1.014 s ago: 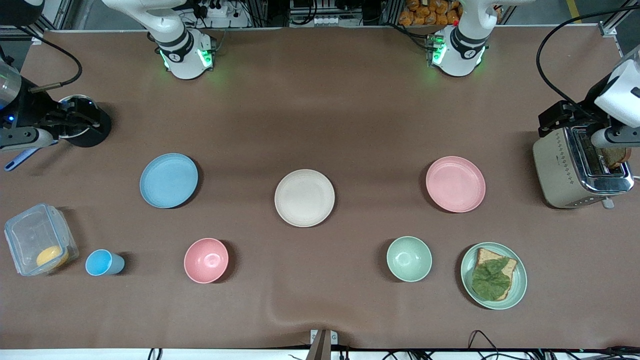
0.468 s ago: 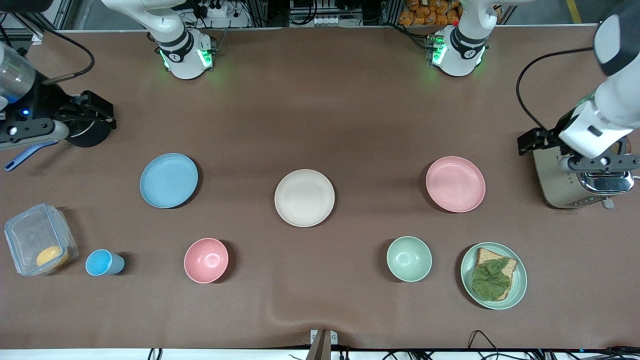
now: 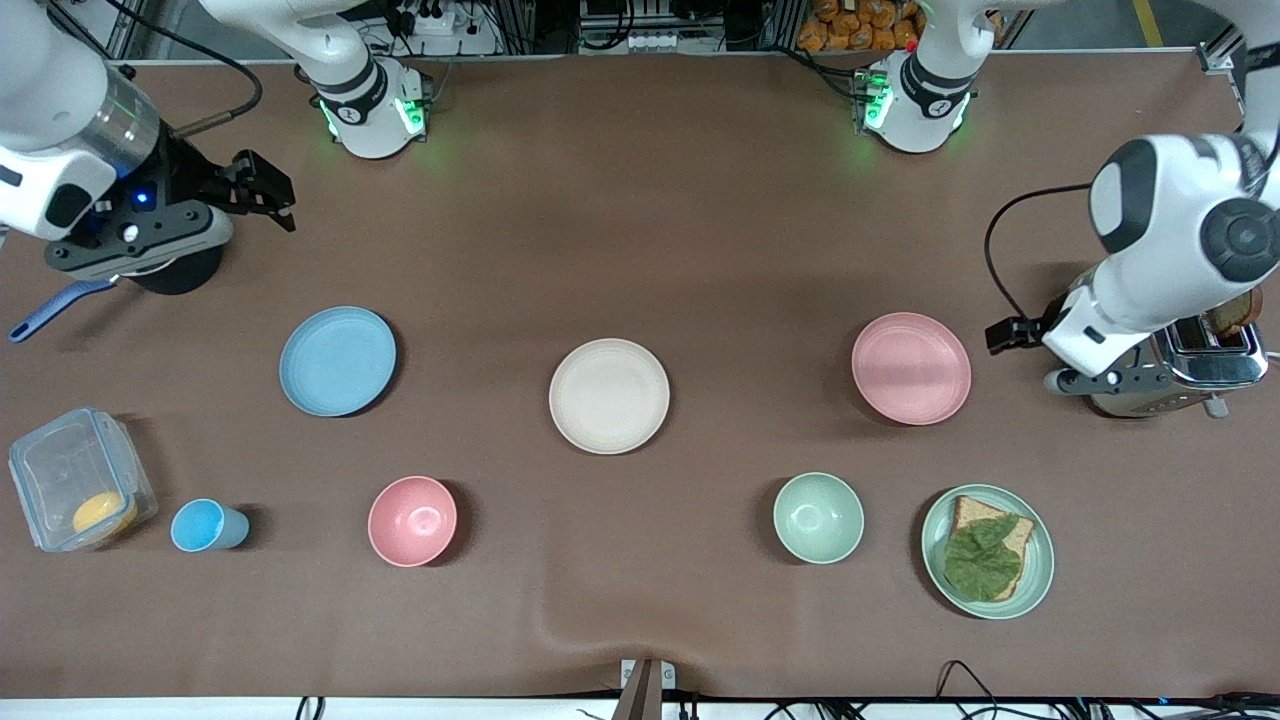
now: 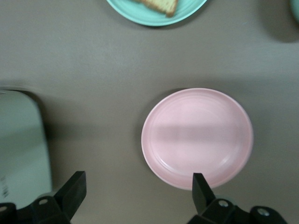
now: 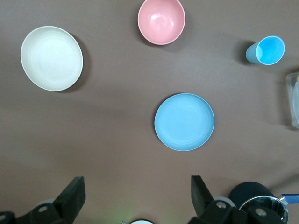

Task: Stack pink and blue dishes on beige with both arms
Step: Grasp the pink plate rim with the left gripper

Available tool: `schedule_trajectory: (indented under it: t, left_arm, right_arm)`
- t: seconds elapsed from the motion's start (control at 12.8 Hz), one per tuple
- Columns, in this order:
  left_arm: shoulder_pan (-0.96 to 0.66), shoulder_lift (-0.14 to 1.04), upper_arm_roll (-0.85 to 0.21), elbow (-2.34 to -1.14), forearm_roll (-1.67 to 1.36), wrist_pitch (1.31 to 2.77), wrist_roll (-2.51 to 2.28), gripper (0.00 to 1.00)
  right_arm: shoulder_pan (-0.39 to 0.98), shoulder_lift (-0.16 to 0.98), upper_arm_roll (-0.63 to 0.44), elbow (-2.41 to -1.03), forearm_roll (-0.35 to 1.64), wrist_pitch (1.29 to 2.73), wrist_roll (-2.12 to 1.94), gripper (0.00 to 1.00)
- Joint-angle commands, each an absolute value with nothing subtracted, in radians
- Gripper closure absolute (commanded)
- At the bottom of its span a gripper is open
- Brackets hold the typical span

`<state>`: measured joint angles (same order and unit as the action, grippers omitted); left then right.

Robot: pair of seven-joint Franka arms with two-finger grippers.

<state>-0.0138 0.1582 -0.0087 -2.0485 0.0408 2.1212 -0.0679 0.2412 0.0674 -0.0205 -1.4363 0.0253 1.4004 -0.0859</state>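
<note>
White jointed arms, black bands, green-lit bases, black cables.

**A:** How crowded is it around my beige plate?

**B:** I see bare table between it and both the blue plate and the pink plate, well apart either way.

**A:** Obstacles?

**B:** The toaster stands near the pink plate at the left arm's end. Nearer the camera I have the pink bowl, green bowl and green plate.
</note>
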Motion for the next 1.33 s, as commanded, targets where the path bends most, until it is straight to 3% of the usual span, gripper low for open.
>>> schedule_trajectory:
  t: [0.0, 0.47, 0.62, 0.94, 1.25]
  left_arm:
    - [0.012, 0.233, -0.015, -2.108, 0.044, 2.258, -0.055, 0.00]
    - [0.021, 0.402, -0.015, -2.132, 0.044, 2.414, -0.020, 0.00]
    - [0.037, 0.413, -0.017, -2.132, 0.044, 2.421, -0.015, 0.07]
    - [0.037, 0.445, -0.018, -2.129, 0.032, 2.424, -0.017, 0.38]
    - [0.035, 0.449, -0.020, -2.122, 0.029, 2.424, -0.018, 0.93]
  right_arm:
    - [0.204, 0.132, -0.031, -1.392, 0.090, 1.393, -0.086, 0.00]
    - [0.141, 0.172, -0.034, -1.381, 0.043, 1.405, -0.092, 0.00]
    - [0.111, 0.172, -0.037, -1.381, 0.043, 1.451, -0.094, 0.00]
    - [-0.009, 0.172, -0.040, -1.388, 0.041, 1.459, -0.095, 0.00]
    - [-0.070, 0.149, -0.034, -1.437, 0.041, 1.483, -0.092, 0.00]
